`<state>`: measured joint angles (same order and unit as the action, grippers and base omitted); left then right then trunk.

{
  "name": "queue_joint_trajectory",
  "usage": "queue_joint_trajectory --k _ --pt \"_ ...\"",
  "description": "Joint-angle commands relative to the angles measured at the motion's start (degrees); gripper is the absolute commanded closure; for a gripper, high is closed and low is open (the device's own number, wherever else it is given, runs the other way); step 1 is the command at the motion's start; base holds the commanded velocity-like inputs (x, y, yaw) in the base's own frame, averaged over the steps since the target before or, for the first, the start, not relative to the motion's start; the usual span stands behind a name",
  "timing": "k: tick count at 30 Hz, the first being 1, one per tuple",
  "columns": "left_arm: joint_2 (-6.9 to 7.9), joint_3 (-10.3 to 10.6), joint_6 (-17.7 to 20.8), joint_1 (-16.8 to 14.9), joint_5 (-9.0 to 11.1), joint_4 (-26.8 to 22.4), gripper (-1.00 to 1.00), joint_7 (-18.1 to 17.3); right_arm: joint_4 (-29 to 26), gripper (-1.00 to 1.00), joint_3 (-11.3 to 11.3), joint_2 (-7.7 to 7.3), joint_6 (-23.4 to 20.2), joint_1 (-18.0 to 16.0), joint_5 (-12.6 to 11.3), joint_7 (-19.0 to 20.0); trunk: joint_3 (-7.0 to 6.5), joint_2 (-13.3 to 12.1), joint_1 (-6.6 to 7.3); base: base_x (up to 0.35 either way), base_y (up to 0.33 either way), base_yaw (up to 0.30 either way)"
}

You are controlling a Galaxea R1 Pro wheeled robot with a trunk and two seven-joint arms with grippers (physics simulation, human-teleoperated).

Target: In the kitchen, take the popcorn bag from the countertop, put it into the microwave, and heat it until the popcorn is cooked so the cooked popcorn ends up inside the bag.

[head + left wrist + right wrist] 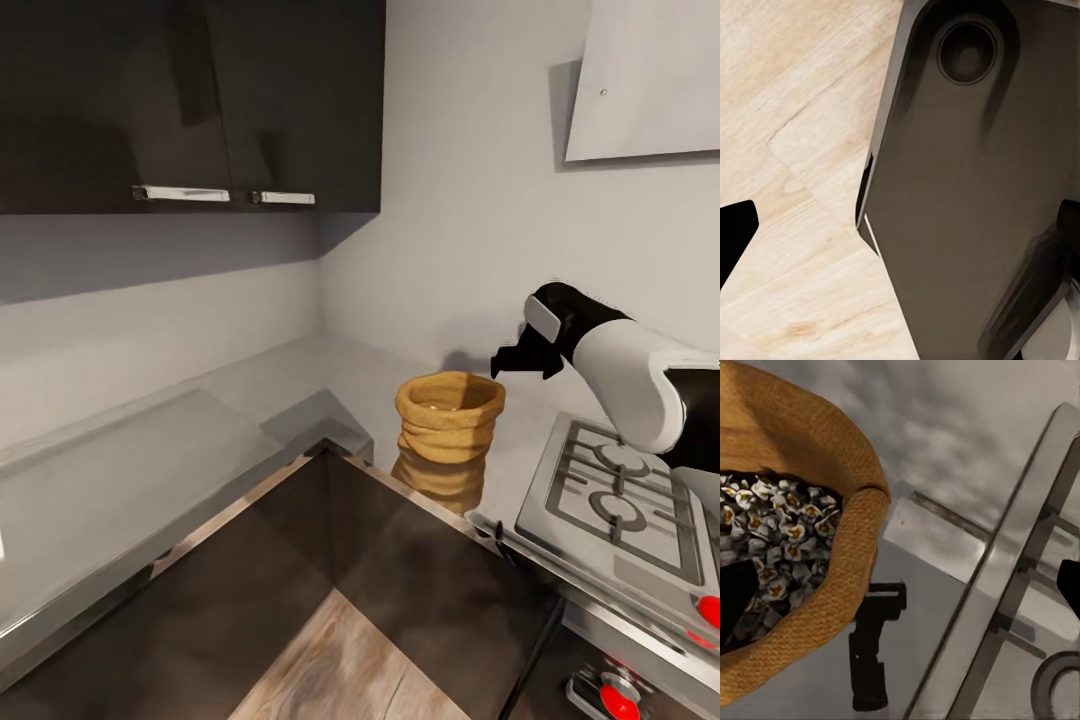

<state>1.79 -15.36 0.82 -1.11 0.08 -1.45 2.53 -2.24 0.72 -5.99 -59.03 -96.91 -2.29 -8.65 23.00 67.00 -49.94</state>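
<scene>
while upright on the countertop (300,385), popcorn bag (449,415), mouth upward; right pincer (527,360) wide.

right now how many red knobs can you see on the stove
2: one red knob at the hob's front right edge, another lower on the front panel. More may lie beyond the frame.

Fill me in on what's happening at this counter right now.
The robot's right gripper hangs just above and beside the popcorn bag, not gripping it; its fingers look spread. The bag stands upright on the grey countertop next to the gas hob, mouth open, with kernels inside it. The left wrist camera looks down at wooden floor and part of the robot's dark body.
</scene>
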Motion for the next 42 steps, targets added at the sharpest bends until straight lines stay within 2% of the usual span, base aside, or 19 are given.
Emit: queue_joint_trajectory --k 1,7,16,24,34,42 --pt "-0.02 -0.1 0.1 0.0 0.0 0.0 -1.00 0.1 0.7 -1.00 0.1 -0.01 -0.2 0.0 -0.3 -0.2 0.06 0.0 0.00 0.000 0.000 0.000" --pt "0.01 -0.2 0.1 0.0 0.0 0.0 -1.00 0.1 1.5 -1.00 0.1 0.01 -0.1 0.0 -0.3 -0.2 0.06 0.0 0.00 0.004 0.000 0.000" --pt "0.05 -0.2 0.1 0.0 0.0 0.0 -1.00 0.1 1.5 -1.00 0.1 -0.02 0.0 0.0 -0.3 -0.2 0.06 0.0 0.00 0.197 0.000 0.000" --pt "0.04 -0.2 0.1 0.0 0.0 0.0 -1.00 0.1 1.6 -1.00 0.1 -0.01 0.0 0.0 -0.3 -0.2 0.06 0.0 0.00 0.012 0.000 0.000" --pt "0.02 -0.2 0.1 0.0 0.0 0.0 -1.00 0.1 4.8 -1.00 0.1 -0.05 0.0 0.0 -0.3 -0.2 0.07 0.0 0.00 0.000 0.000 0.000" --pt "0.05 -0.2 0.1 0.0 0.0 0.0 -1.00 0.1 5.0 -1.00 0.1 -0.03 0.0 0.0 -0.3 -0.2 0.59 0.0 0.00 0.000 0.000 0.000"
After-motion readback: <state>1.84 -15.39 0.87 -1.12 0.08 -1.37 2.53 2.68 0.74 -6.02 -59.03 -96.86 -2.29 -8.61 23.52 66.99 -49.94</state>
